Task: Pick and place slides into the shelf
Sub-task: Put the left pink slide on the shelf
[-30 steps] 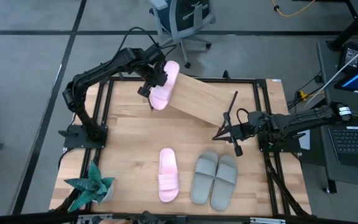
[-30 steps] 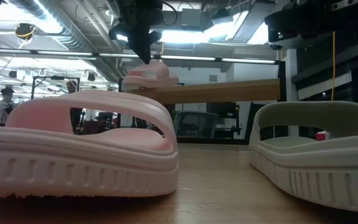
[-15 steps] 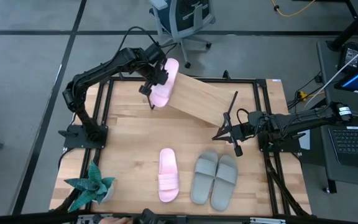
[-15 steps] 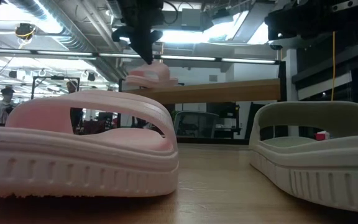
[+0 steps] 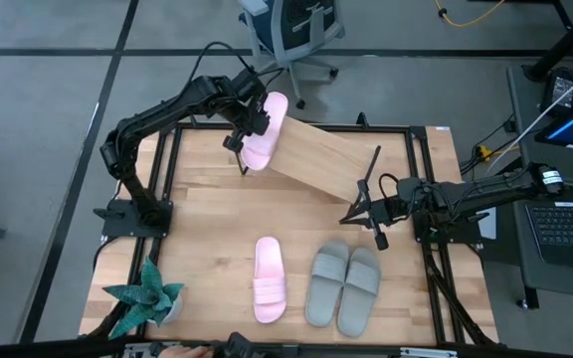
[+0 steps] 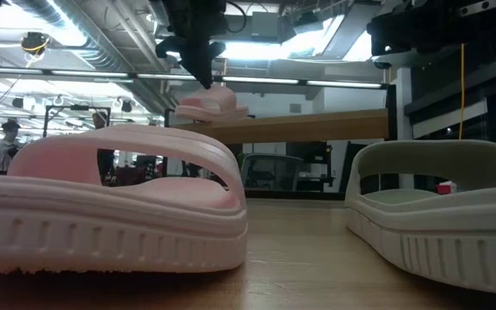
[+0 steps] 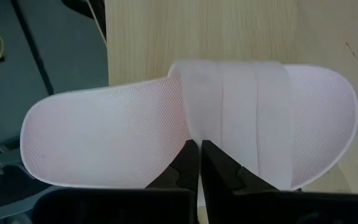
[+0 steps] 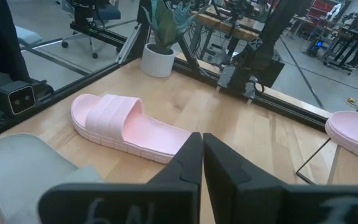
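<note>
From above, a pale pink slide (image 5: 263, 136) is seen lying on the upper left end of the slanted shelf (image 5: 326, 159), part of it overhanging the board's edge. The left gripper (image 5: 238, 137) is placed at that slide's left edge, its jaws closed together there; whether the foam is pinched between them cannot be told from this view. The second pink slide (image 5: 270, 279) is laid flat on the table (image 5: 202, 209) near the front, and the grey-green pair (image 5: 344, 286) is set side by side just to its right. The right gripper (image 5: 360, 211) is held high over the table beside the shelf's lower right end, its jaws shut on nothing. A potted plant (image 5: 145, 298) is seen at the front left corner. In the low view, the near pink slide (image 6: 110, 207) and one grey-green slide (image 6: 442, 211) fill the foreground, while the far pink slide (image 6: 209, 103) is seen resting on the shelf board (image 6: 317, 127) with the left gripper (image 6: 203, 79) touching it from above. In the left wrist view, the pink slide (image 7: 191, 130) is shown lying across the board's edge, and the closed fingertips (image 7: 188, 162) are pressed against the edge of its strap. In the right wrist view, the shut fingers (image 8: 219, 168) are pointed toward the pink slide (image 8: 126, 127) on the table, well apart from it, with the plant pot (image 8: 158, 59) beyond.
</note>
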Available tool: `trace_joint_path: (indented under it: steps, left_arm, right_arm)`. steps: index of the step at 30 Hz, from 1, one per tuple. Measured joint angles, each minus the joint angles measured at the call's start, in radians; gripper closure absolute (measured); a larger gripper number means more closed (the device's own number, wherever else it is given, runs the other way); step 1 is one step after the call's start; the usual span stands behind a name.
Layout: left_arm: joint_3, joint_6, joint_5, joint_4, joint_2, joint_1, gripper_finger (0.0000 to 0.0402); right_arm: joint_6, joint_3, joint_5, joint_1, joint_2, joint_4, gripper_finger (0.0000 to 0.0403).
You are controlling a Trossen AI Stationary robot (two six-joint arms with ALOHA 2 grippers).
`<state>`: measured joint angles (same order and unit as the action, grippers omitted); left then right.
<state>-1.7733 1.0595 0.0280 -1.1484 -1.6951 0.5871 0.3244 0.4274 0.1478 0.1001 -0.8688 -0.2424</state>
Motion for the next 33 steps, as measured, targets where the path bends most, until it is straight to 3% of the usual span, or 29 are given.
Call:
trace_joint_path:
  steps: [33]
  left_arm:
    - [0.000,0.024,-0.019,0.020,-0.053,0.036,0.0401]
  right_arm:
    - [0.002,0.000,0.000,0.000,0.000,0.000,0.0386]
